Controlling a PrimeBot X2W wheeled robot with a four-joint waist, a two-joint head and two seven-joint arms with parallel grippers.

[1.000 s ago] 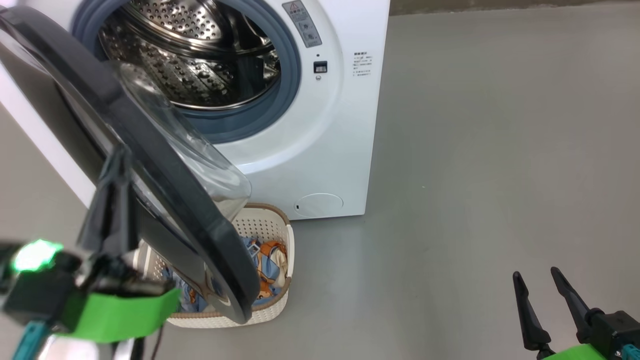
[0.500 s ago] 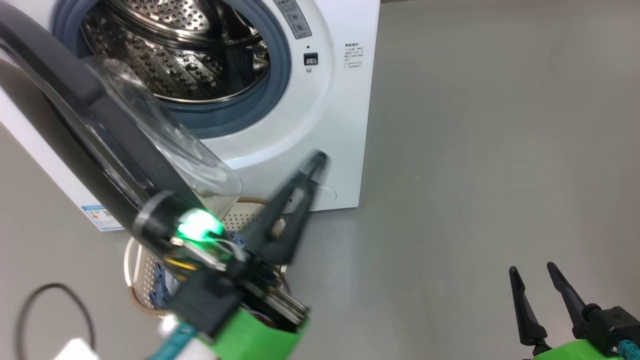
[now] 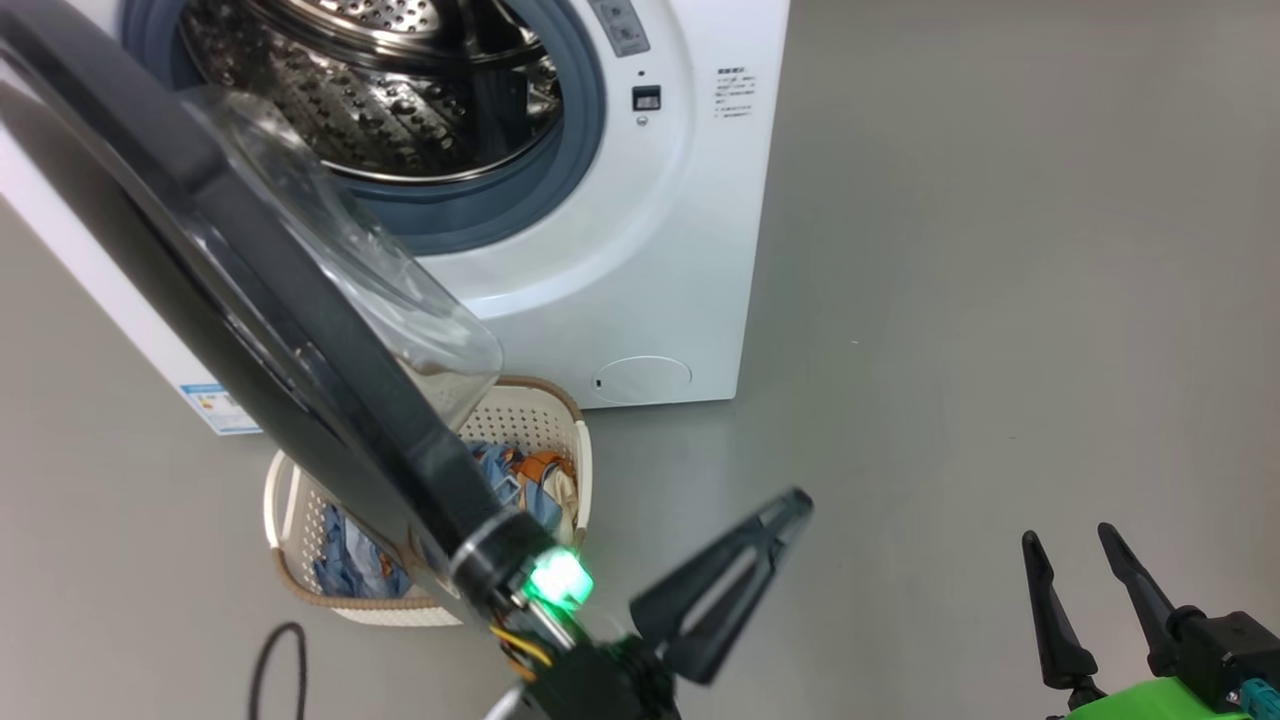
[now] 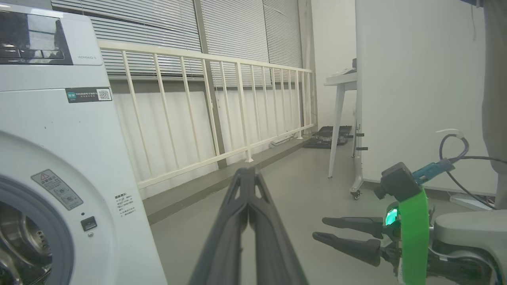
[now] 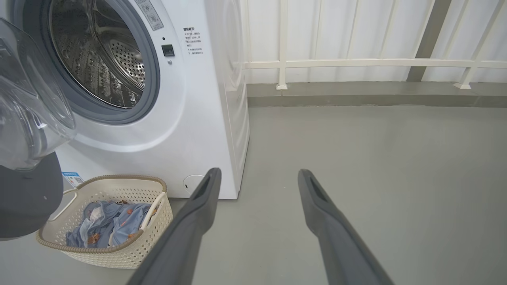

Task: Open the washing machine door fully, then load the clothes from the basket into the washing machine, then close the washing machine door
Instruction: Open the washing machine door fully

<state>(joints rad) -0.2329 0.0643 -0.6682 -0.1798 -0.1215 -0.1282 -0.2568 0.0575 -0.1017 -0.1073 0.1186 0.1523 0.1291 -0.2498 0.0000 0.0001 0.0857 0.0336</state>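
The washing machine (image 3: pixel 620 280) stands at the upper left with its steel drum (image 3: pixel 400 110) exposed. Its washing machine door (image 3: pixel 300 330) hangs open towards me, black rim and clear bowl over the basket (image 3: pixel 580 450). Blue bear-print clothes (image 3: pixel 520 470) lie in the basket (image 5: pixel 99 250). My left gripper (image 3: pixel 795 503) is shut and empty, just right of the door's free edge and clear of it, pointing up-right over the floor. My right gripper (image 3: pixel 1070 560) stands open and empty at the lower right, far from the machine.
A black cable (image 3: pixel 275 660) loops from my left arm. Open grey floor (image 3: pixel 1000 300) lies right of the machine. A white railing (image 5: pixel 356 63) runs behind, with a white table (image 4: pixel 340 79) and a white panel (image 4: pixel 416 79) beyond.
My left gripper swung from behind the door's outer face at the lower left, under its free edge, to the right of it. The head camera shifted slightly. The right gripper stayed put.
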